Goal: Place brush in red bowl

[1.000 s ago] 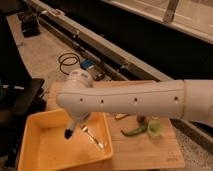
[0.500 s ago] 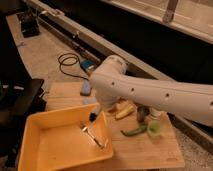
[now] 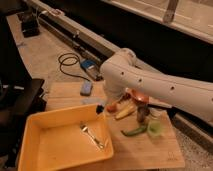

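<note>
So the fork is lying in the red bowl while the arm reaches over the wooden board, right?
Not quite. The fork lies in the yellow tray, not the red bowl, as the camera view shows. The arm does reach over the wooden board, with its gripper high up beside the tray's far right corner.

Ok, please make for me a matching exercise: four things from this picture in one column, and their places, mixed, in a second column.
Things
1. fork
2. red bowl
3. green cup
4. gripper

Places
A. at the far right corner of the yellow tray, below the bend of the white arm
B. on the right side of the wooden board, next to a long green vegetable
C. lying inside the yellow tray
D. on the wooden board, close under the arm and partly hidden by it

Pairs: 1-C, 2-D, 3-B, 4-A
</note>
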`<state>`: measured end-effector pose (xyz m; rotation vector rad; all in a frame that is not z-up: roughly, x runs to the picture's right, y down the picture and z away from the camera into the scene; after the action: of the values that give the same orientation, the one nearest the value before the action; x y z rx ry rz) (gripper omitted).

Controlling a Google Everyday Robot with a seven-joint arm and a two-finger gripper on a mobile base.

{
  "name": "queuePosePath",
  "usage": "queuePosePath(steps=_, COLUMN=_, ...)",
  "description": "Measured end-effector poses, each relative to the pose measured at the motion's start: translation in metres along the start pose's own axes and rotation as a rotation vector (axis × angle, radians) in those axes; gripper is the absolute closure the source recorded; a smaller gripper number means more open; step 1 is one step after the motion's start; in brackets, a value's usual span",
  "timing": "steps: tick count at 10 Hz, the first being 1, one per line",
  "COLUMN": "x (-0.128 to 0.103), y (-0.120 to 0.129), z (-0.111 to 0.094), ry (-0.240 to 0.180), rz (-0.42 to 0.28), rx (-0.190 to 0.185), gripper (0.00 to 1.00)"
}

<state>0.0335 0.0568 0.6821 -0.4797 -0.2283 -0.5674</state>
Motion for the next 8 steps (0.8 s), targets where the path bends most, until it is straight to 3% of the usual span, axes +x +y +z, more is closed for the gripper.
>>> queuePosePath(steps=4, x=0.008, y=-0.002, z=-0.002, ry=0.016, rz=0.018, rx=0.007, gripper=1.00)
queuePosePath(steps=8, x=0.084, y=-0.021, z=0.005, ry=0.048, rz=0.087, rx=-0.009, gripper=1.00)
